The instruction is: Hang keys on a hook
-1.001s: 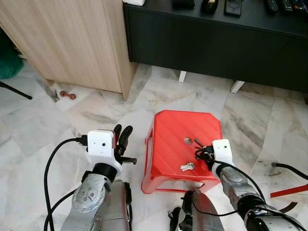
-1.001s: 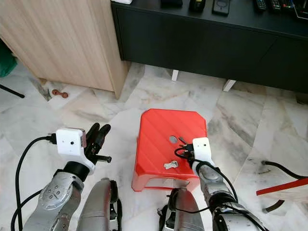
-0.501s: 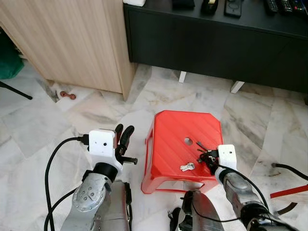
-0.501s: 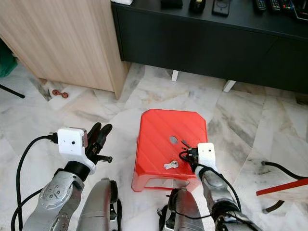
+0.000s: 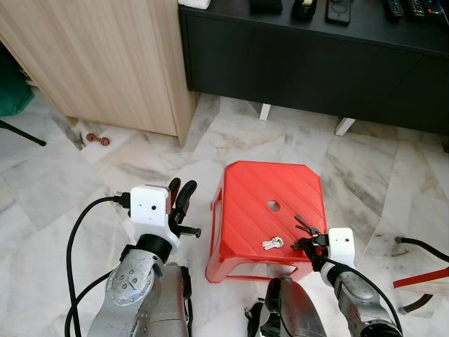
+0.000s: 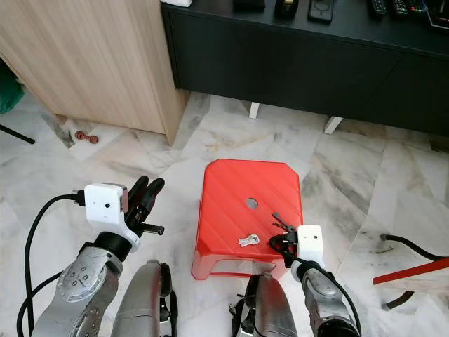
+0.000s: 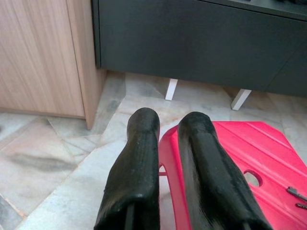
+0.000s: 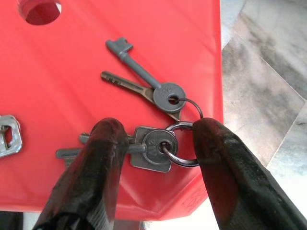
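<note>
A bunch of dark keys on a ring (image 8: 160, 141) lies at the near right edge of a red plastic stool (image 5: 259, 196); in the left eye view the keys (image 5: 306, 226) show just ahead of my right gripper (image 5: 309, 244). My right gripper (image 8: 158, 143) is open and straddles the bunch. One finger (image 8: 103, 158) lies over the key blades, the other (image 8: 220, 158) touches the ring. A small bunch of silver keys (image 5: 272, 243) lies apart on the stool. My left gripper (image 5: 181, 200) is raised left of the stool, open and empty.
A light wooden cabinet (image 5: 105, 63) stands at the back left, a low black console (image 5: 316, 63) behind the stool. A small brown object (image 5: 97, 139) lies by the cabinet. A black cable (image 5: 421, 246) and a red bar (image 5: 421, 277) lie on the marble floor at right.
My right gripper has drawn back toward the stool's near right edge, and the bunch of keys has slid with it, away from the hole. The left arm has barely moved.
</note>
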